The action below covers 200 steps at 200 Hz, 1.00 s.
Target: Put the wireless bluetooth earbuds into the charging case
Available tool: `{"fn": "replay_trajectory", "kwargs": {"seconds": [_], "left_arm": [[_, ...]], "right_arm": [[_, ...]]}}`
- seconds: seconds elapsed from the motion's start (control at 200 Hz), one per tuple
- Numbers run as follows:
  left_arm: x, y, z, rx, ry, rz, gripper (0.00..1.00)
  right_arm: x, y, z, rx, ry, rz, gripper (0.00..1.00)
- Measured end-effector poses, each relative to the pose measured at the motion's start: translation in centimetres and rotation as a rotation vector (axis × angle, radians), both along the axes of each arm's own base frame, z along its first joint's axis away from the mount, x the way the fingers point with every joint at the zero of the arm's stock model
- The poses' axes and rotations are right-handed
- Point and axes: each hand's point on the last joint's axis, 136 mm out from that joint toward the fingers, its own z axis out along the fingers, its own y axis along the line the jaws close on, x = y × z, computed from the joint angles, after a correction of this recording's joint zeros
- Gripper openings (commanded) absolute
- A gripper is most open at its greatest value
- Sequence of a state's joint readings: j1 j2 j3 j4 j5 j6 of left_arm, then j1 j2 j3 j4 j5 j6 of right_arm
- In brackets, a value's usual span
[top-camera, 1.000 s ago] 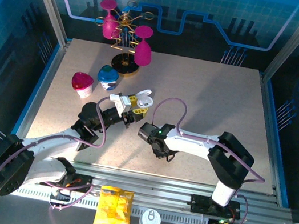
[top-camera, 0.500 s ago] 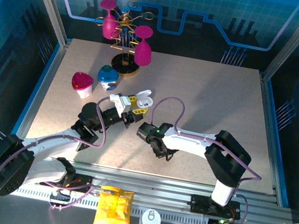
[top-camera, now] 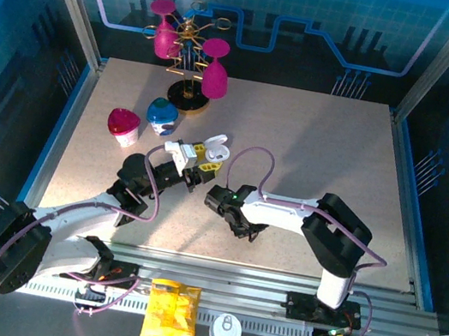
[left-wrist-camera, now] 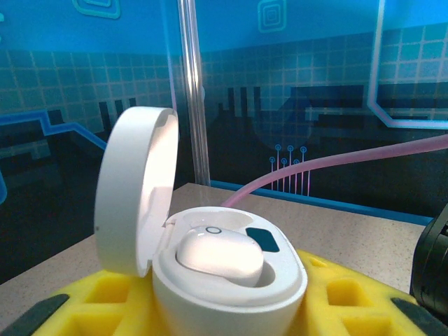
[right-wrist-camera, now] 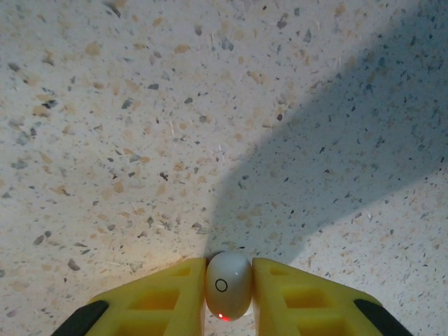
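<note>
Left arm: the left gripper (top-camera: 203, 155) is narrowed onto the charging case (top-camera: 218, 147), with one yellow finger (left-wrist-camera: 91, 304) against each side of its base
Case position: left of centre of the tabletop (top-camera: 341, 145); whether its base touches the surface cannot be told
Case lid: the lid (left-wrist-camera: 136, 196) is hinged fully open and stands upright at the left of the base in the left wrist view
Case contents: a seated earbud (left-wrist-camera: 220, 256) lies in the well nearest the lid; the free socket (left-wrist-camera: 262, 239) beside it is uncovered and shows a dark patch
Right arm: the right gripper (right-wrist-camera: 229, 294) points down at the table and pinches the held earbud (right-wrist-camera: 228, 278) between its yellow fingertips; a ring mark and a small red light show on the earbud
Spacing: the right gripper is near the case, on its near-right side, and apart from it
Open room: bare speckled surface extends ahead of the held earbud and across the right half of the table
Left side: a blue-lidded tub (top-camera: 161, 116) and a pink-lidded tub (top-camera: 124, 126) stand close to the case; a rack with pink cups (top-camera: 193, 58) stands at the far edge
Near edge: a yellow bag (top-camera: 171, 311) and a white cap (top-camera: 224, 331) lie on the metal rail, off the tabletop
</note>
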State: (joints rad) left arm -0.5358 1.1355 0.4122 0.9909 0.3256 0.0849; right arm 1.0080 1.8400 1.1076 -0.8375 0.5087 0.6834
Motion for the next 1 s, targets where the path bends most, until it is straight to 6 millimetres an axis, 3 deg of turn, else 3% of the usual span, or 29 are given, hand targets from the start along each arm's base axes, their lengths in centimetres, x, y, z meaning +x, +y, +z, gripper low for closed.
{"fn": "replay_trajectory", "kwargs": {"seconds": [0.125,0.405,0.515,0.645,0.846,1.001], "left_arm": [[0.0,0.0,0.0,0.000,0.000,0.000,0.32],[0.0,0.0,-0.1,0.001,0.001,0.000,0.32],[0.2,-0.1,-0.5,0.006,0.012,0.000,0.32],[0.6,-0.3,-1.2,0.012,0.033,-0.001,0.32],[0.0,-0.8,-1.5,0.023,0.037,-0.050,0.32],[-1.0,-1.4,-1.7,0.030,0.041,-0.116,0.32]], "right_arm": [[0.1,0.1,0.1,-0.002,0.001,0.008,0.15],[0.2,0.3,1.3,0.020,-0.015,0.020,0.15],[0.6,1.4,4.3,0.141,-0.057,0.038,0.13],[1.1,3.1,9.0,0.435,-0.102,0.053,0.13],[2.1,3.3,15.1,0.827,-0.135,0.059,0.14],[1.5,4.5,19.8,1.048,-0.143,0.159,0.12]]}}
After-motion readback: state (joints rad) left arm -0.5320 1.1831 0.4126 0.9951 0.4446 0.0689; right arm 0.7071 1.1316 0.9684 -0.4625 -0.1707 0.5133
